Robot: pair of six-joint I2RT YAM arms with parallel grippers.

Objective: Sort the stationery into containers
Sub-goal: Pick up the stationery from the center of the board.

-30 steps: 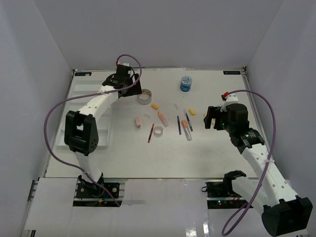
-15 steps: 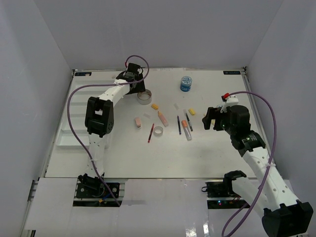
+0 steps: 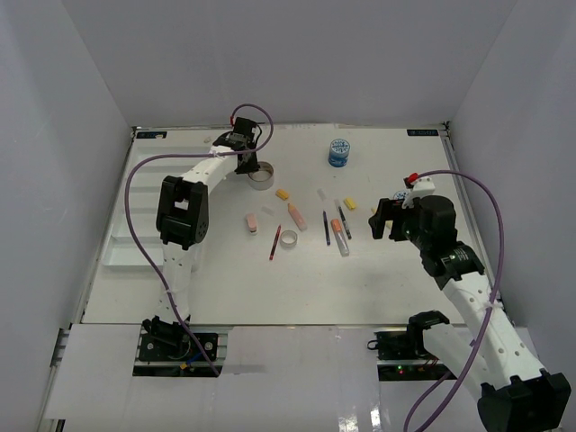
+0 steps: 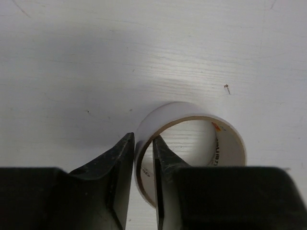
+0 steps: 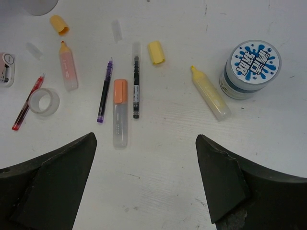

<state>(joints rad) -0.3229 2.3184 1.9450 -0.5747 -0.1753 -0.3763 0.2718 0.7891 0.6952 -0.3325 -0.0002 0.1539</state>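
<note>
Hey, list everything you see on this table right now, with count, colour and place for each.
tape roll: one, tan, far left-centre
tubs: two, blue-white, far centre-right and by the right gripper
clear roll: one, transparent, centre
eraser: one, pink, left of clear roll
caps: two, yellow, among the pens
markers: three, yellow, pink, orange-capped, centre
pens: three, red, purple, black, centre
tray: one, white, left edge
table: one, white, under everything
left gripper: one, black, closed on tape roll's wall
right gripper: one, black, open, right of the pens
</note>
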